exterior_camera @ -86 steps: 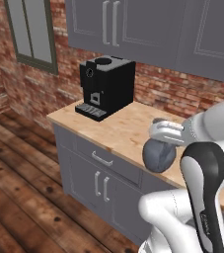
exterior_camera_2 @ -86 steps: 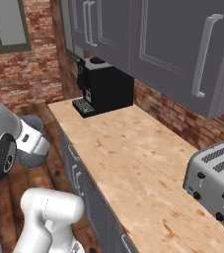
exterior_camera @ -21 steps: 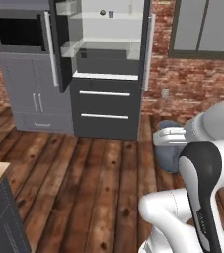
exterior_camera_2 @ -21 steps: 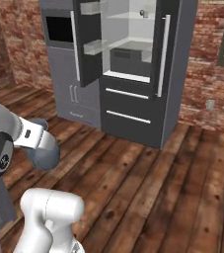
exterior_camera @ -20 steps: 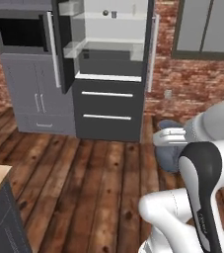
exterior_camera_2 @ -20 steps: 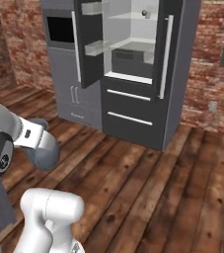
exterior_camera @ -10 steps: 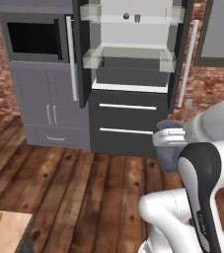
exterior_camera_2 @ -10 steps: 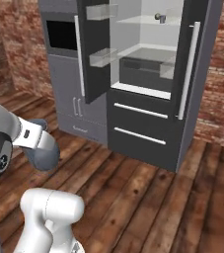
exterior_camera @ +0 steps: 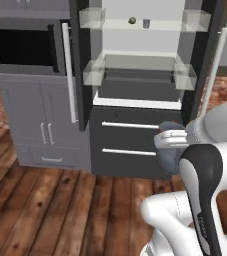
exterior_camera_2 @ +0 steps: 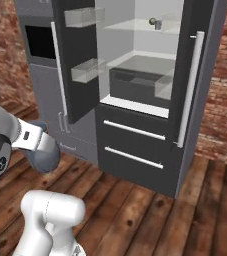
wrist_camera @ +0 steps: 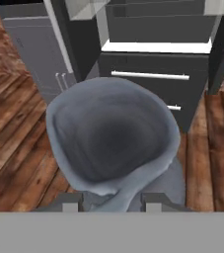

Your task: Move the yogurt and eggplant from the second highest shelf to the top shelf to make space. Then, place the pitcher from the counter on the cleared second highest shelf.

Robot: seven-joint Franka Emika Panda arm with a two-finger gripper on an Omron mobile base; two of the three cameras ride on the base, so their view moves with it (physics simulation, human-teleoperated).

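My gripper point(wrist_camera: 111, 201) nearly closed, clamped on pitcher point(wrist_camera: 114, 141) handle; open fridge ahead, eggplant point(exterior_camera: 132, 21) and yogurt point(exterior_camera: 146, 23) on top shelf point(exterior_camera: 115, 26)

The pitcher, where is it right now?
The pitcher is held in the gripper, carried above the wood floor in front of the open fridge, below its shelves.

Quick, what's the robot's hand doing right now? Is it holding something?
Gripper: closed on the pitcher, holding it in front of the open fridge.
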